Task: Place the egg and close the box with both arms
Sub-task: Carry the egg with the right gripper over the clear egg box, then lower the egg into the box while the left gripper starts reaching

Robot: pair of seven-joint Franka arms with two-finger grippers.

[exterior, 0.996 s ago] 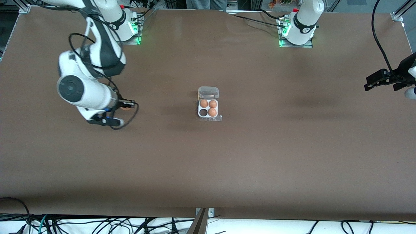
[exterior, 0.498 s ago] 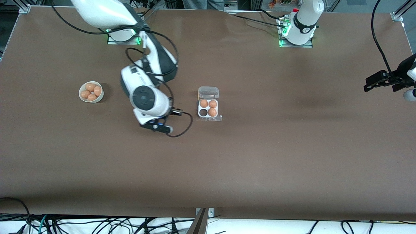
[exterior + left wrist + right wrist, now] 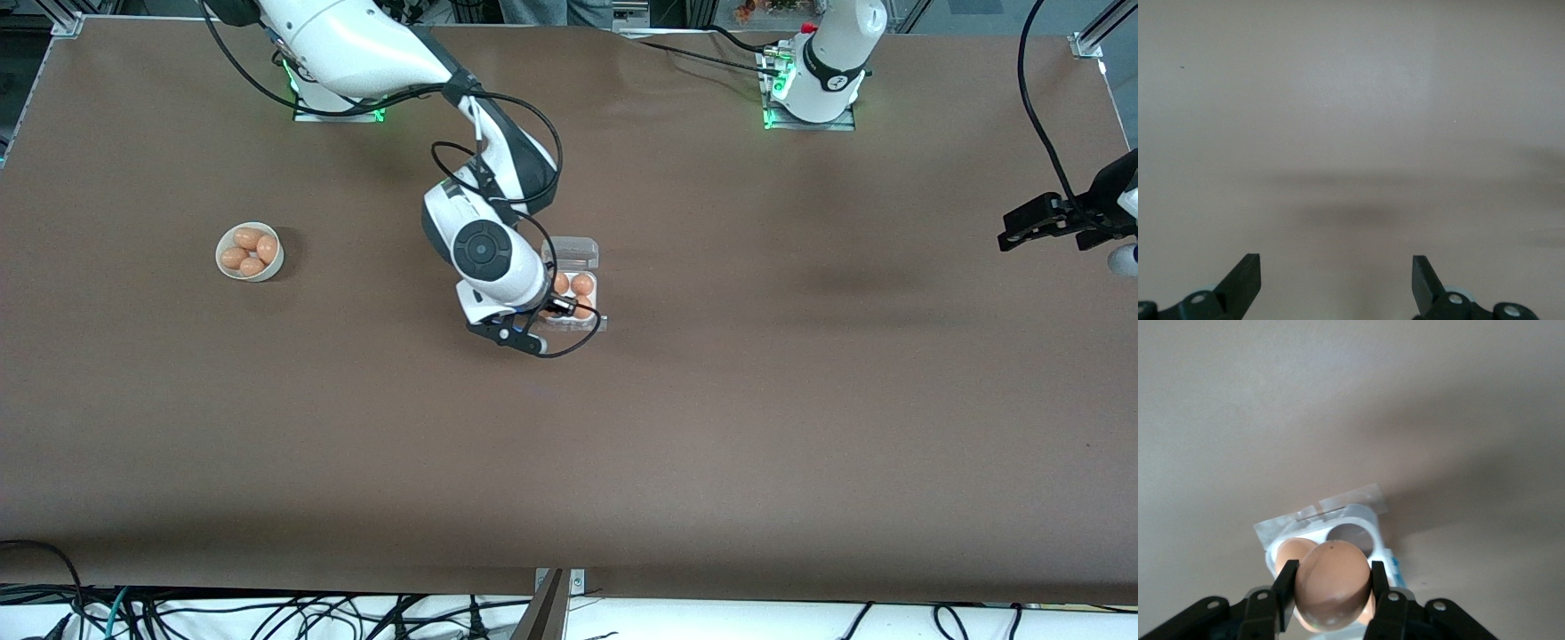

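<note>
The box (image 3: 596,293) lies mid-table, a white tray with its clear lid (image 3: 573,252) folded open toward the robots' bases. Brown eggs (image 3: 582,284) fill some of its cells. My right gripper (image 3: 556,309) hangs over the tray's corner nearest the right arm's end, shut on a brown egg (image 3: 1333,583). In the right wrist view the held egg is above the box (image 3: 1373,527), next to an empty cell (image 3: 1350,535). My left gripper (image 3: 1022,227) waits open over the left arm's end of the table. In the left wrist view the left gripper (image 3: 1335,267) shows only bare table between its fingers.
A round white bowl (image 3: 222,260) with several brown eggs (image 3: 250,252) stands toward the right arm's end of the table. Black cables loop from the right wrist (image 3: 569,342) just in front of the box. The brown table (image 3: 711,427) spreads wide around it.
My right arm has swung from the bowl's place across to the box, carrying the egg. The bowl has come into view. The left arm has stayed put.
</note>
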